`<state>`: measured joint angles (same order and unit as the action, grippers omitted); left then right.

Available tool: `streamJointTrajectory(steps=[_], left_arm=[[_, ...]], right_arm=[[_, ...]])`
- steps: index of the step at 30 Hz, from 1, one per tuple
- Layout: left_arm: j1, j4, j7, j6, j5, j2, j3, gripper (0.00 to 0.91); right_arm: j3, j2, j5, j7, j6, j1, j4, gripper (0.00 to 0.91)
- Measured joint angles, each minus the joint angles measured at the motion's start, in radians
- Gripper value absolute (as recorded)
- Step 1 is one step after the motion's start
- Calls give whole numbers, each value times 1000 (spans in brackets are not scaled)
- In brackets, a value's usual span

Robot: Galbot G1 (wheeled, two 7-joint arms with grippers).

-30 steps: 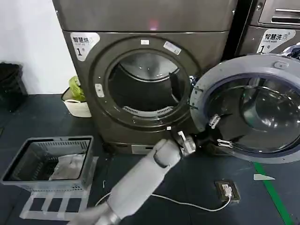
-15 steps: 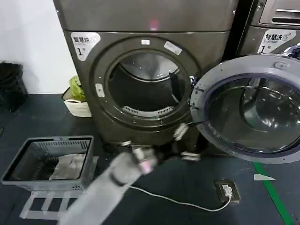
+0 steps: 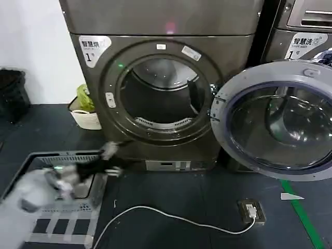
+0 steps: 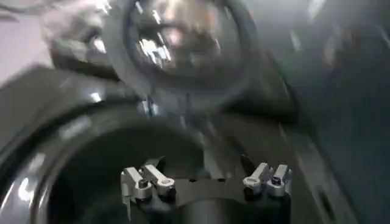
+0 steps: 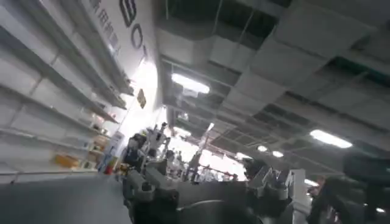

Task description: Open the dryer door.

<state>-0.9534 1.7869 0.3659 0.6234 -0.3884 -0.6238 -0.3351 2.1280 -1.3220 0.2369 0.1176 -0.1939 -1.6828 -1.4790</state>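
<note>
The dryer door (image 3: 280,119), a round grey-rimmed glass door, stands swung wide open to the right of the dryer (image 3: 155,21). The drum opening (image 3: 161,98) is bare and dark. My left gripper (image 3: 114,161) hangs low at the left, by the grey basket's far corner, well away from the door; the arm behind it is motion-blurred. In the left wrist view the left gripper (image 4: 206,178) is open with nothing between its fingers (image 4: 146,181), facing the dryer front. The right gripper (image 5: 207,182) points up at a ceiling, its fingers spread and holding nothing.
A grey basket (image 3: 31,194) with pale cloth sits on the floor at the left. A white tub (image 3: 88,120) holding something green stands beside the dryer. A white cable (image 3: 176,220) runs to a floor socket (image 3: 251,210). A second machine (image 3: 306,31) stands behind the open door.
My left arm has swung from the lower edge of the open door leftward and down to the basket. The door has stayed wide open.
</note>
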Motion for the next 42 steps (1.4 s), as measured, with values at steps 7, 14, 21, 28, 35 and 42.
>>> streamJointTrajectory(steps=[7,14,21,28,35,42], left_arm=[[-135,-76,-79,191,-286,163,-209,907],[-245,-87,-280,204,-791,276,-319,907],[-252,-95,-384,203,-1162,365,-267,907],[-231,-119,-352,202,-1312,373,-212,907],[-159,-176,-270,201,-1295,337,-129,907],[89,-292,-149,201,-1220,242,80,907]], right_arm=[[-27,27,38,-11,-23,8,55,907],[-61,30,63,-14,-15,22,60,907],[-68,38,88,-22,-23,25,78,907],[-85,24,82,-31,-54,38,76,907],[-123,9,67,-30,-62,48,53,907],[-138,-4,67,-32,-73,43,34,907]])
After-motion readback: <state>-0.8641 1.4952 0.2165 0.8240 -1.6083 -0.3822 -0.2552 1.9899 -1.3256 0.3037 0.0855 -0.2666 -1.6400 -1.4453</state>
